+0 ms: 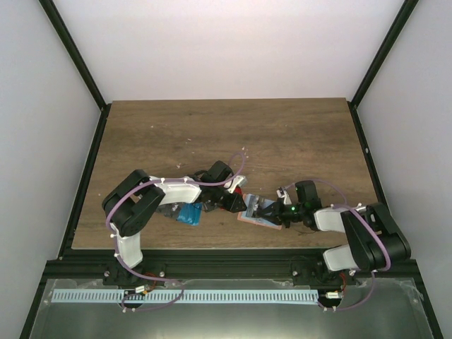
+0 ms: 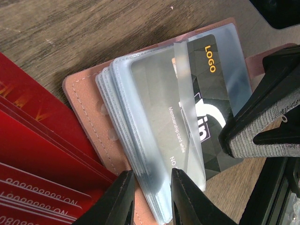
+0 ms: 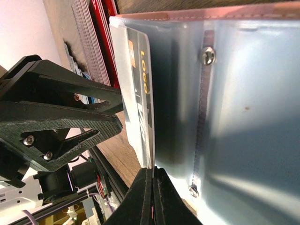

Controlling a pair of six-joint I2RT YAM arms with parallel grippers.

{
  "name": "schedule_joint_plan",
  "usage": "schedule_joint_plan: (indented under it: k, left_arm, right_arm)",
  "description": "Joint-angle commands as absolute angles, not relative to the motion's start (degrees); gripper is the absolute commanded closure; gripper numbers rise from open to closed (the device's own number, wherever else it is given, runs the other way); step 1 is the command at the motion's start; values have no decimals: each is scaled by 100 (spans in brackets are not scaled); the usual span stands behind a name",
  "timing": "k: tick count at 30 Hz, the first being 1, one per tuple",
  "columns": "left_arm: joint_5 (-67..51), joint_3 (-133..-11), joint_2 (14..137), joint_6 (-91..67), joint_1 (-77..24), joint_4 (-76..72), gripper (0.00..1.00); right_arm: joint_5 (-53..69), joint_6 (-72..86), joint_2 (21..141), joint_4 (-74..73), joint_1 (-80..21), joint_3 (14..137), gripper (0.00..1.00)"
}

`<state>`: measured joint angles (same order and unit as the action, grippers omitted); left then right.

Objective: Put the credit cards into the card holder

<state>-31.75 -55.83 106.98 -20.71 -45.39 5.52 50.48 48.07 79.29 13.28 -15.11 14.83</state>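
Note:
The tan-pink card holder [image 1: 252, 217] lies open near the table's front edge, showing its leather cover [image 2: 82, 98] and a stack of clear sleeves [image 2: 140, 117]. A dark card [image 2: 215, 108] marked LOGO sits partly inside one sleeve. My right gripper [image 3: 153, 176] is shut on that card's [image 3: 140, 79] outer edge, and its fingers [image 2: 262, 140] show in the left wrist view. My left gripper [image 2: 149, 192] is closed on the edge of the sleeve stack. Several red cards [image 2: 37, 154] lie fanned beside the holder. In the top view the two grippers [image 1: 235, 203] [image 1: 272, 212] meet over the holder.
A blue card [image 1: 189, 214] lies on the wood left of the left gripper. The stack of red cards [image 3: 101, 28] lies just beyond the holder. The black table rail [image 1: 233, 258] runs close in front.

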Motion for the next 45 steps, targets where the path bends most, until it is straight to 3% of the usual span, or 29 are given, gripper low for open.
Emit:
schedule_joint_plan:
  k: [1,18,29,39,45]
  left_arm:
    - [-3134,-5625,10867,-2003,-4601,602,76]
    - [-3058,-5669,10916,-2056,-4682,615,76]
    - [-2292,-5825,10930,-2029,-4812,1161,76]
    - [-2096,-5878,10911,-2073,-4851,1335,76]
    - [-2184,-5871,10597,-2141,-4869,1365,76]
  right_arm:
    - [4985,4950,8079,1448,-1581,1503,99]
    - [4887,5224,8452,1702,-1897,1731,99]
    - [4652,4965,7773,940,-1900,1775,80]
    - [4278,4495,6709,-435,-1890,2051,50]
    - [3918,4217,6225,-1201,-1891,2265,40]
